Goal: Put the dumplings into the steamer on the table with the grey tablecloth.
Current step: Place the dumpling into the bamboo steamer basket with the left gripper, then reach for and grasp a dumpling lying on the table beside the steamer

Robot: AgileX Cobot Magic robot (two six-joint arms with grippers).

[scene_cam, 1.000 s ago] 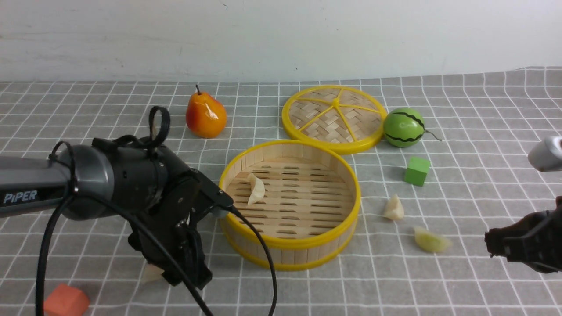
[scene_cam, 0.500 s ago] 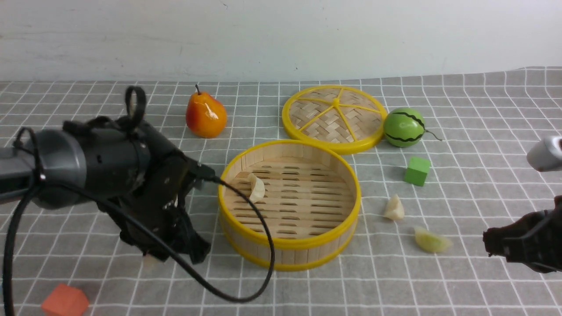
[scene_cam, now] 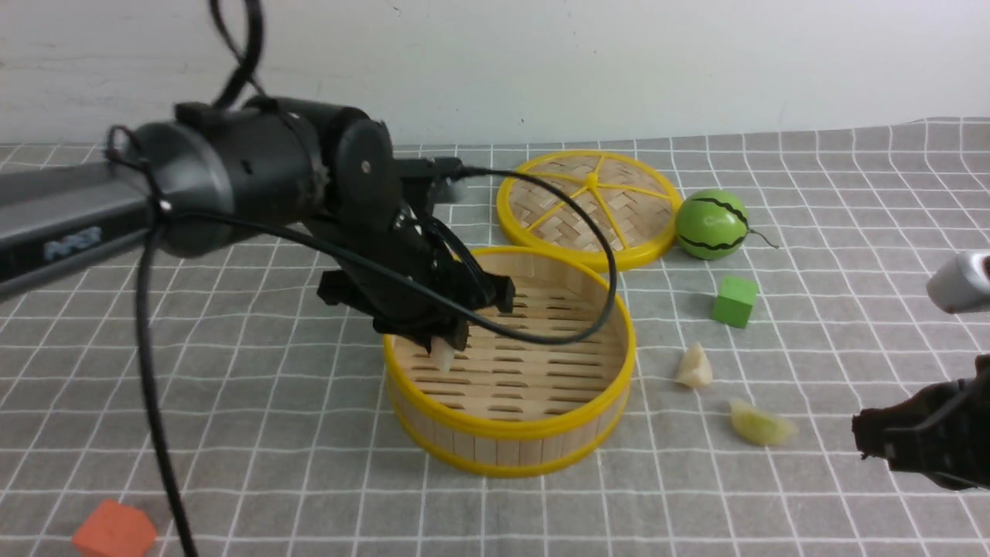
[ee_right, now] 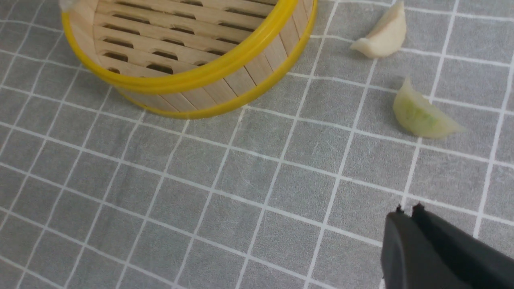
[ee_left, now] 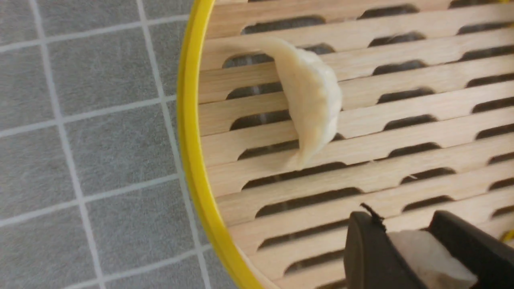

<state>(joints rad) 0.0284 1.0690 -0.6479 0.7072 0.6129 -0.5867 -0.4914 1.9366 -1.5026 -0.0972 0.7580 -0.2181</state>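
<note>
The steamer (scene_cam: 541, 429) stands mid-table on the grey tablecloth (scene_cam: 232, 402). My left gripper (scene_cam: 448, 348) is over the steamer's left part, shut on a pale dumpling (ee_left: 425, 257) and holding it just above the slat floor. A second pale dumpling (ee_left: 311, 96) lies on the floor near the rim; the arm hides it in the front view. A white dumpling (scene_cam: 694, 367) and a yellow-green dumpling (scene_cam: 759, 424) lie on the cloth to the steamer's right. My right gripper (ee_right: 407, 208) is shut and empty, high over the cloth, right of the yellow-green dumpling (ee_right: 421, 116).
The flat woven lid (scene_cam: 589, 207) lies behind the steamer. A toy watermelon (scene_cam: 711, 224) sits right of it and a green cube (scene_cam: 735, 302) in front of that. An orange block (scene_cam: 114, 532) is at the front left corner.
My left gripper lifted off the cloth at the steamer's front left with the dumpling in it and swung right, over the steamer's left part. The right arm has not moved.
</note>
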